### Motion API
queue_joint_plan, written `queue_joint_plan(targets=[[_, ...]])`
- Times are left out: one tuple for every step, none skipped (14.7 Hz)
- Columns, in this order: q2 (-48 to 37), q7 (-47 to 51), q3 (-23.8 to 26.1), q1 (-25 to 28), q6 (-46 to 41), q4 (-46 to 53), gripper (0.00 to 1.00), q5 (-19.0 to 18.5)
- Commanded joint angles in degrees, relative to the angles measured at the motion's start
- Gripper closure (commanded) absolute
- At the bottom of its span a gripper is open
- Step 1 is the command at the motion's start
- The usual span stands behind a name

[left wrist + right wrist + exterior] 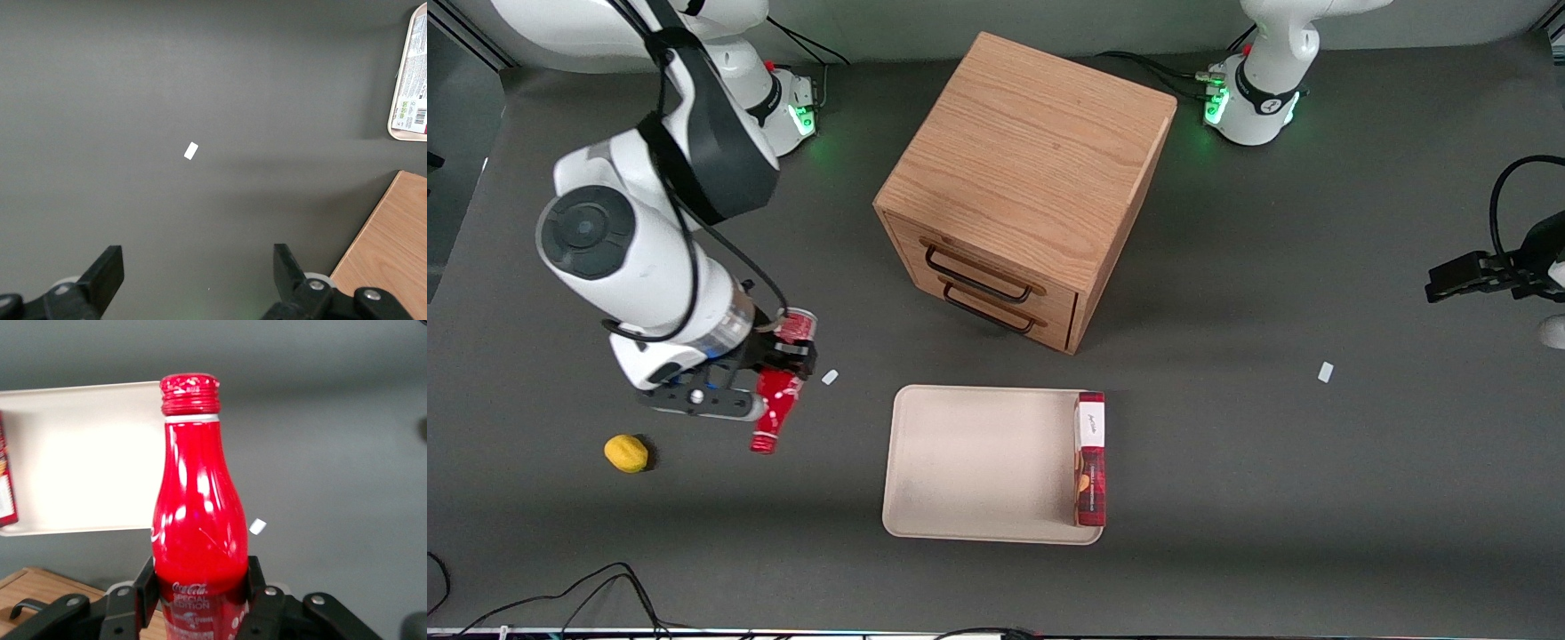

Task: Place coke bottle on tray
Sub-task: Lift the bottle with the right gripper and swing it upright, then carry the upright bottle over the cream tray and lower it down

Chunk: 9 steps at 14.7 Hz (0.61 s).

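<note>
1 item in claw: gripper clamps coke bottle. Carry toward tray, 3 o'clock; clear rim, avoid red box.

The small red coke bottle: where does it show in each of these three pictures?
Front view: small red coke bottle held in the pincer, toward the working arm's end of the table.
Right wrist view: bottle between the fingers.
Left wrist view: not in it.
Shared landmark: flat beige tray.

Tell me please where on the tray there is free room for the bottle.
The gripper, beside the tray, is shut on the coke bottle. The tray is bare except for the red-and-white box lying along its rim toward the parked arm's end. Only that edge is crowded.
</note>
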Motion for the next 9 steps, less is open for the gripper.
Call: queue_joint_plan(targets=[[10.1,-3.4,0.3,3.0,-0.4,12.6,0.89,-1.9],[11.8,-4.3,0.3,3.5,1.8,13.9,0.87,-1.9],[13.3,-6.9,0.2,3.4,4.9,14.0,0.87,-1.9],[14.8,-9.3,0.0,3.3,7.8,14.0,0.87,-1.9],[16.5,-10.0,-0.2,3.5,9.9,14.0,0.87,-2.0],[18.3,-9.9,-0.3,3.6,11.8,14.0,0.87,-2.0],[20.0,-9.4,-0.3,3.7,13.1,13.9,0.87,-2.0],[21.4,-9.1,-0.3,3.8,13.7,14.0,0.87,-2.1],[22.6,-8.2,-0.5,3.9,14.3,13.9,0.87,-2.1]])
